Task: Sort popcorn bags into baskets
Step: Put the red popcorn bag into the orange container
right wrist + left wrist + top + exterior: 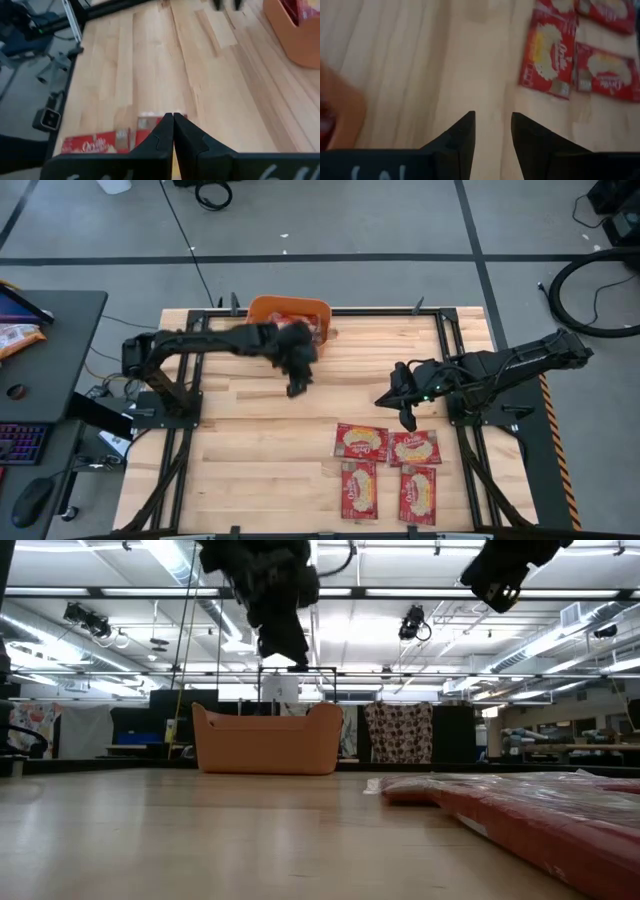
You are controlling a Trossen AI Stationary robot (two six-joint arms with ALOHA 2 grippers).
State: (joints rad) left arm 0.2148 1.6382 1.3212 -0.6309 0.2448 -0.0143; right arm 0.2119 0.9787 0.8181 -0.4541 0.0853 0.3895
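where wood shows — four popcorn bags (388, 468)

Keyboard (20, 442) and mouse (30, 500) lying on dark side desk (60, 330); orange-and-white packet (18, 337) sitting there; cable (600, 290) looping across floor.

The table (250, 440) is pale wooden planking, framed by dark rails at its edges. At its far edge, near the middle, stands the orange basket (262, 308) (red packets show inside it). Toward the near right lie four red popcorn bags (388, 470) flat on the wood, two side by side and two more just in front of them, close together or touching. Both arms' bases are mounted at the table's left and right sides.
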